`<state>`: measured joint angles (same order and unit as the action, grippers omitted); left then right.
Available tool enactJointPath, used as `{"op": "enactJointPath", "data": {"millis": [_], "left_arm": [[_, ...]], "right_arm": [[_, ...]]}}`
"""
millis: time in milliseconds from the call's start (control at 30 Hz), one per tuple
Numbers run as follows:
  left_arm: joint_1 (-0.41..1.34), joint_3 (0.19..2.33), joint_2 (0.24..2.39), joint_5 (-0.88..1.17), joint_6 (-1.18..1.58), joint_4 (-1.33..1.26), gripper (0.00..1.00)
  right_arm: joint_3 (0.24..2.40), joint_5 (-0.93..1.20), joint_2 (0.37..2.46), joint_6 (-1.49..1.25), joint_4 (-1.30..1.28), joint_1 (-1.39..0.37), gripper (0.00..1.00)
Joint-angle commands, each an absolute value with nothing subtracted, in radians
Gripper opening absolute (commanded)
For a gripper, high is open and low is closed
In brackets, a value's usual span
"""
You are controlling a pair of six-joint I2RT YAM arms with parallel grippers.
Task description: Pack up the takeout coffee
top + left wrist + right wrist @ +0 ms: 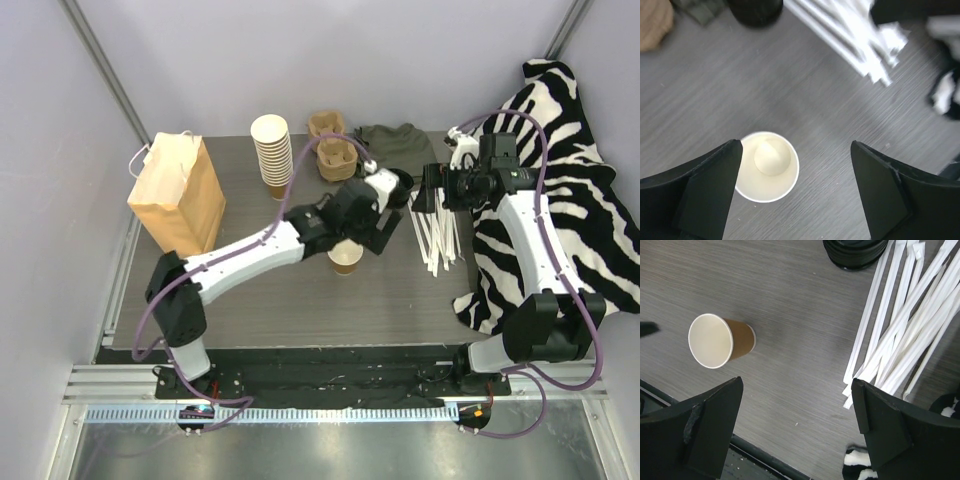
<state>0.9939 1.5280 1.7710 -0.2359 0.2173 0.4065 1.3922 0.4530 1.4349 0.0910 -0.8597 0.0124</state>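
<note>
The takeout coffee cup, a single small brown paper cup, stands upright near the table's middle with its white inside showing and no lid on it. My left gripper hovers just above it, open. In the left wrist view the cup sits by the left finger, apart from both, with the left gripper holding nothing. My right gripper is open over the table's right side. In the right wrist view the cup lies up and left of the empty right gripper.
A stack of black lids and white wrapped straws lie at the right. A brown paper bag stands at the left. A tall stack of cups and pulp cup carriers are at the back. A zebra cloth drapes the right edge.
</note>
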Motion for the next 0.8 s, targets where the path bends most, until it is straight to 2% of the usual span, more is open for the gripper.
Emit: {"op": "enactJointPath", "data": {"millis": [0, 100, 233, 333, 500, 633, 767], "left_arm": [[0.893, 1.672, 1.615, -0.046, 0.227, 0.610, 1.00], [0.813, 1.652, 1.528, 0.146, 0.213, 0.640, 1.00], [0.691, 1.640, 1.435, 0.231, 0.137, 0.681, 1.00], [0.634, 1.600, 1.355, 0.195, 0.085, 0.677, 1.00], [0.574, 1.585, 1.301, 0.305, 0.005, 0.778, 1.00], [0.572, 1.543, 1.276, 0.337, -0.020, 0.789, 1.00], [0.566, 1.532, 1.273, 0.339, -0.005, 0.770, 1.00]], "right_arm": [[1.480, 0.480, 1.448, 0.144, -0.861, 0.002, 1.00], [1.506, 0.466, 1.469, 0.173, -0.870, 0.000, 1.00], [1.540, 0.335, 1.505, 0.239, -0.876, -0.132, 1.00], [1.574, 0.180, 1.563, 0.290, -0.885, -0.254, 1.00], [1.686, 0.045, 1.742, 0.350, -0.884, -0.316, 0.86], [1.795, 0.031, 1.861, 0.385, -0.900, -0.314, 0.66], [1.903, 0.067, 1.945, 0.396, -0.914, -0.302, 0.61]]}}
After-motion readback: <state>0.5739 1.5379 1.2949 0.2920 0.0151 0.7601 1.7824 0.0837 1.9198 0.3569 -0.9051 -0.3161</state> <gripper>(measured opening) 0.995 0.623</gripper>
